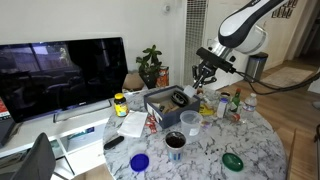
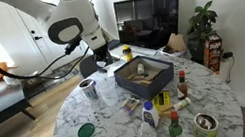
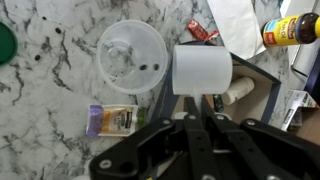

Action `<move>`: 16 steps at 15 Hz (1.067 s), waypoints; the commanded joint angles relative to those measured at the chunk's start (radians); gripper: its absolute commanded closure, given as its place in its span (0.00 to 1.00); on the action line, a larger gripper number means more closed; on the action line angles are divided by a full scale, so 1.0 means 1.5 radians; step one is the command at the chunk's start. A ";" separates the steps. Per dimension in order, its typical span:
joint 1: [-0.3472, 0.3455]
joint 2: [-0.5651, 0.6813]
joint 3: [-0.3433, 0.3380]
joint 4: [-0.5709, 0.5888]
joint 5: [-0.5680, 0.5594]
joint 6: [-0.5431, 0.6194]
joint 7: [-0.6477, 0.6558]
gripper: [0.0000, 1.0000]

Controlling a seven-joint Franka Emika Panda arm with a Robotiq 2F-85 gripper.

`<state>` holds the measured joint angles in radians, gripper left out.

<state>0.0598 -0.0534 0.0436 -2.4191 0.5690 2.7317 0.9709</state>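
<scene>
1. Over the bench (image 2: 111,116), between the clear cup (image 2: 88,88) and the dark box (image 2: 144,73), hangs the end effector (image 2: 100,58).
2. In both exterior views the white arm (image 1: 240,25) arches in high from the side, bends at a thick joint (image 2: 65,30) and drops its wrist steeply towards the bench.
3. In the wrist view the end effector (image 3: 197,112) comes in from the bottom edge, its fingers nearly closed with a small gap between them.
4. A white cylinder (image 3: 202,70) sits right at the fingertips, overlapping the box's rim (image 3: 250,72). The fingers nip its edge.
5. The clear cup (image 3: 132,55) stands upright just beside the cylinder, seen from above, on the marble.
6. A purple packet (image 3: 112,120) lies flat near the cup, close to the end effector.
7. A dark bottle (image 3: 293,28) with a yellow label stands beyond the box, and a green lid (image 3: 5,45) lies well apart at the picture's far edge.
</scene>
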 commanded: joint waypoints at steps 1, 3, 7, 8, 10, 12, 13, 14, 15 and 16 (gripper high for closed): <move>0.011 -0.029 0.003 -0.039 0.100 0.047 -0.101 0.98; 0.019 -0.033 0.000 -0.044 0.153 0.060 -0.155 0.98; 0.011 -0.040 0.010 -0.051 0.170 0.047 -0.176 0.98; 0.004 -0.041 0.014 -0.060 0.123 0.045 -0.128 0.98; -0.013 -0.047 0.022 -0.087 -0.004 0.033 -0.027 0.98; -0.070 -0.045 0.062 -0.119 -0.107 0.027 0.040 0.98; -0.096 -0.048 0.078 -0.132 -0.158 0.017 0.077 0.98; -0.121 -0.055 0.093 -0.142 -0.210 -0.006 0.116 0.98; -0.138 -0.062 0.103 -0.144 -0.262 -0.041 0.156 0.98; -0.143 -0.069 0.105 -0.136 -0.315 -0.091 0.199 0.98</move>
<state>-0.0784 -0.0889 0.1494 -2.5944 0.2936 2.7424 1.1033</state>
